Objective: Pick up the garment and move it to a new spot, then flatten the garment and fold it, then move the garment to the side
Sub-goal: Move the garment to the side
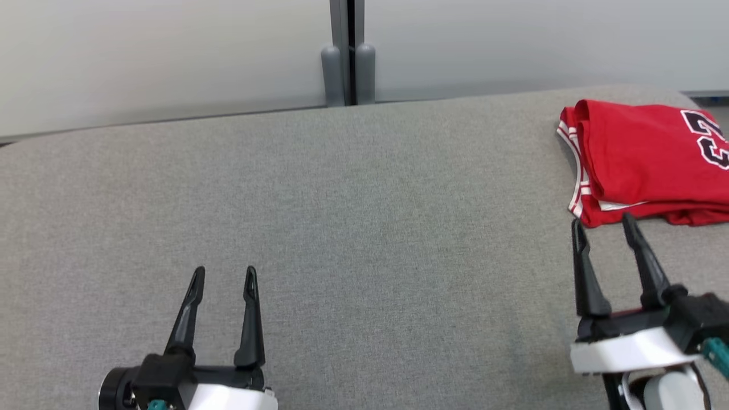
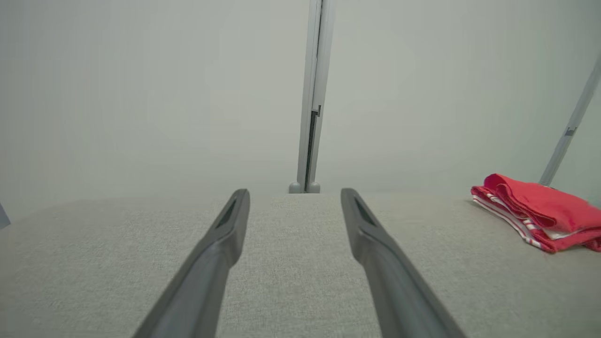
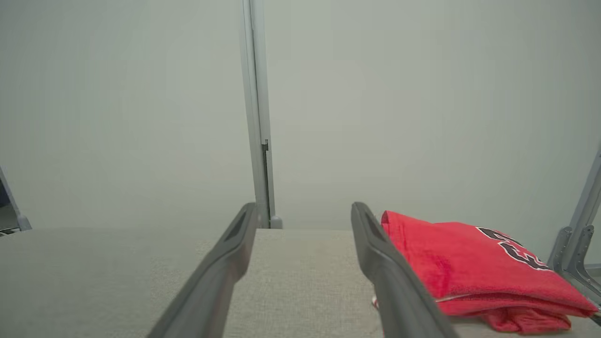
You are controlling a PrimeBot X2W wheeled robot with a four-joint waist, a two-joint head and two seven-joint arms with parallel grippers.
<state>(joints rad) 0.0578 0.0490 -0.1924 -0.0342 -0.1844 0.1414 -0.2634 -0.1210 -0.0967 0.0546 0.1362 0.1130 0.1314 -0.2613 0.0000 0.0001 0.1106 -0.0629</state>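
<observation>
The garment (image 1: 649, 159) is a red jersey with white trim and dark numerals, lying folded at the far right of the grey fabric table (image 1: 353, 228). My right gripper (image 1: 603, 221) stands open just in front of its near edge, fingertips close to the cloth, nothing between them. In the right wrist view the jersey (image 3: 469, 263) lies just right of my right gripper (image 3: 305, 211). My left gripper (image 1: 225, 274) is open and empty at the lower left, far from the jersey. In the left wrist view the jersey (image 2: 535, 211) lies at the far right, beyond my left gripper (image 2: 295, 195).
A pale partition wall (image 1: 171, 51) with a grey vertical post (image 1: 347, 51) runs along the table's far edge. The table's rounded right corner (image 1: 678, 94) lies just behind the jersey. A metal frame leg (image 3: 577, 239) stands beyond that edge.
</observation>
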